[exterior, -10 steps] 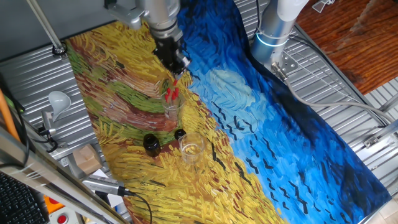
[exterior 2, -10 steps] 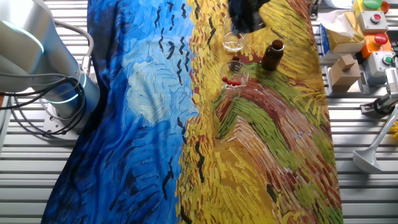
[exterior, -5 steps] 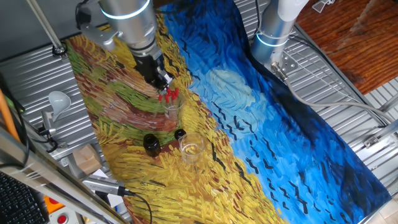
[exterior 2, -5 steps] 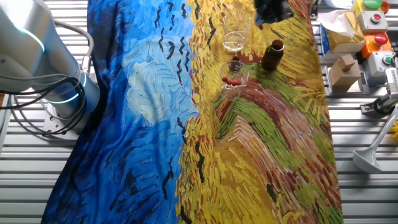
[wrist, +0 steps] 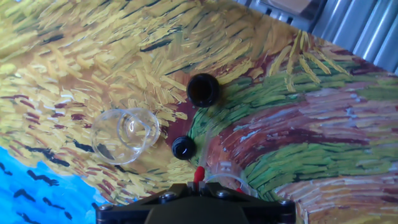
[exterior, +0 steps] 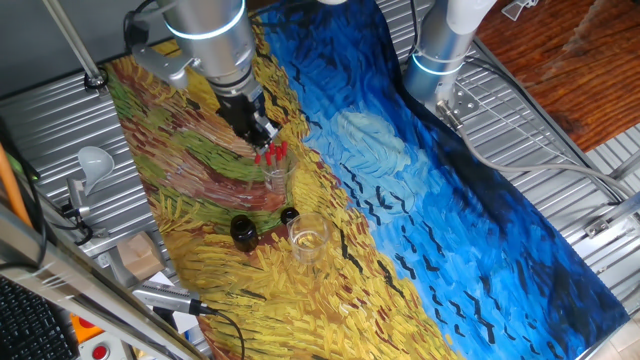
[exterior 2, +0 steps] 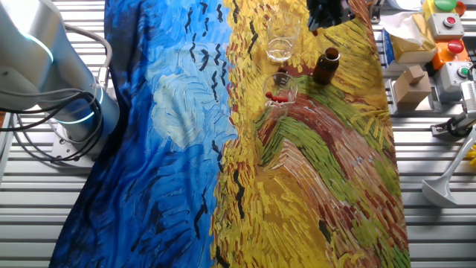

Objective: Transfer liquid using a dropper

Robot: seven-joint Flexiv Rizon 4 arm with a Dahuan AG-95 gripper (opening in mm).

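Several droppers with red bulbs (exterior: 274, 152) stand in a clear glass (exterior: 276, 172), which also shows in the other fixed view (exterior 2: 280, 92). My gripper (exterior: 261, 137) hangs just above and left of that glass, at the top edge in the other fixed view (exterior 2: 323, 18). In the hand view my gripper (wrist: 199, 185) has its jaws nearly together, with the red bulb of one dropper (wrist: 199, 174) right at the tips, outside the glass rim (wrist: 225, 174). A second clear glass (wrist: 125, 134) holds a little liquid.
A dark brown bottle (exterior: 243, 231) stands open near the table's edge, seen from above in the hand view (wrist: 203, 89). Its small black cap (wrist: 183, 148) lies between the bottle and the glasses. The robot base (exterior: 444, 45) stands at the back, and boxes and buttons (exterior 2: 439, 45) sit off the cloth.
My gripper has moved left, from over the dropper glass to just beside it, toward the bottle's side. In the last half second it has hardly moved.
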